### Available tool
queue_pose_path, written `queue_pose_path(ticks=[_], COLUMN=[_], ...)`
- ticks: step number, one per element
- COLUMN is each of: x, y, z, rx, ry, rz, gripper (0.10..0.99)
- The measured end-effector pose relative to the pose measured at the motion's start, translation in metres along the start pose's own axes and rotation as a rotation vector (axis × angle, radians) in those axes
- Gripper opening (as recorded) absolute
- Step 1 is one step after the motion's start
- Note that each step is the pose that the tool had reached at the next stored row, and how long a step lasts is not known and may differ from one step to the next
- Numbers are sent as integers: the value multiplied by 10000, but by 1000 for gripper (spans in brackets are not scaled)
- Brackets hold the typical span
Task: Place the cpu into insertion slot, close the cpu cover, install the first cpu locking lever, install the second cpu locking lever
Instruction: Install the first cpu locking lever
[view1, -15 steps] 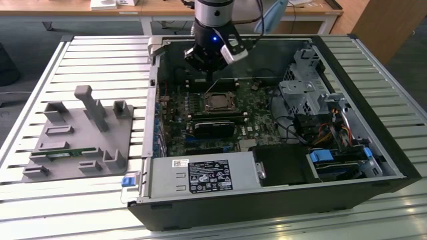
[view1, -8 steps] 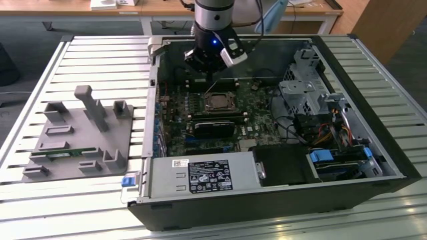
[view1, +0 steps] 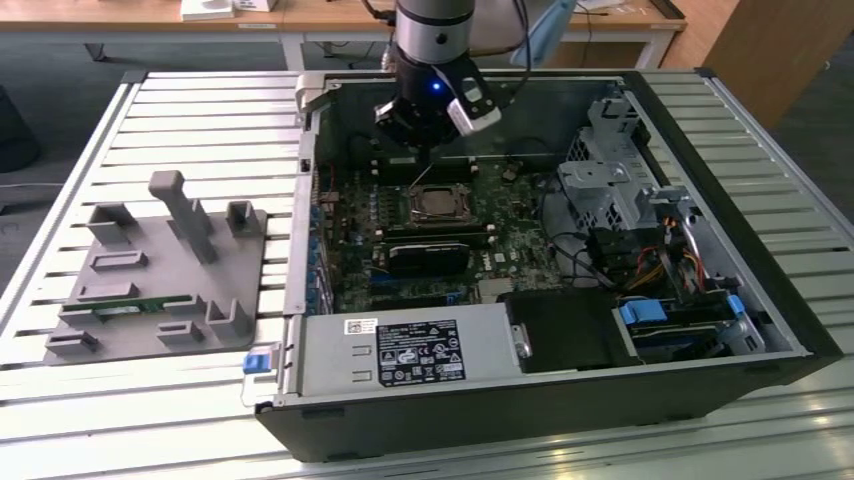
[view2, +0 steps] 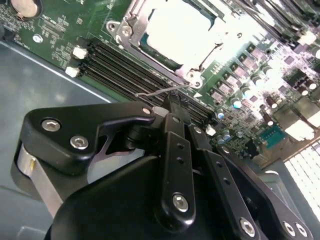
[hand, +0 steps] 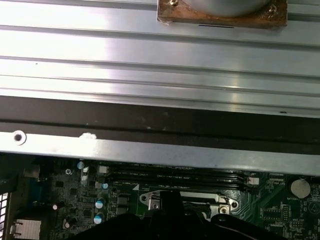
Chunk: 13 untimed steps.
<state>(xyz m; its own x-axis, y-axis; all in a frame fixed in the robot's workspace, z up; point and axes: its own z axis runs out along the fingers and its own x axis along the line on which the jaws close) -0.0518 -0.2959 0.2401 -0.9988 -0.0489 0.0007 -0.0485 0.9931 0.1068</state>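
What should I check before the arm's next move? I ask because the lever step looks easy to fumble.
1. Cpu seated: ok, it lies flat inside the cover's window.
2. Cover closed: ok, it lies down around the cpu.
3. Lever latched: not ok, the wire is raised and not hooked down.
4. Gripper at the lever: ok, its tip is right beside the wire.
5. Hold on the lever: not ok, the gripper is shut on nothing.

The open computer case (view1: 534, 415) lies on the desk (view1: 200, 100), right of centre in the exterior view, with a fixture tray (view1: 140, 285) at middle left. Inside the case, the insertion slot (view1: 438, 203) sits at upper centre. The pincer (view1: 424, 152) is just above it in the frame, and the power supply (view1: 400, 352) is below.
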Motion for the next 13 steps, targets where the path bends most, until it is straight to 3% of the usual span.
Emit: queue_pose_path(ticks=[13], x=[-139], y=[16], z=[84], rx=[3], ry=[1], rz=[-4], gripper=[106])
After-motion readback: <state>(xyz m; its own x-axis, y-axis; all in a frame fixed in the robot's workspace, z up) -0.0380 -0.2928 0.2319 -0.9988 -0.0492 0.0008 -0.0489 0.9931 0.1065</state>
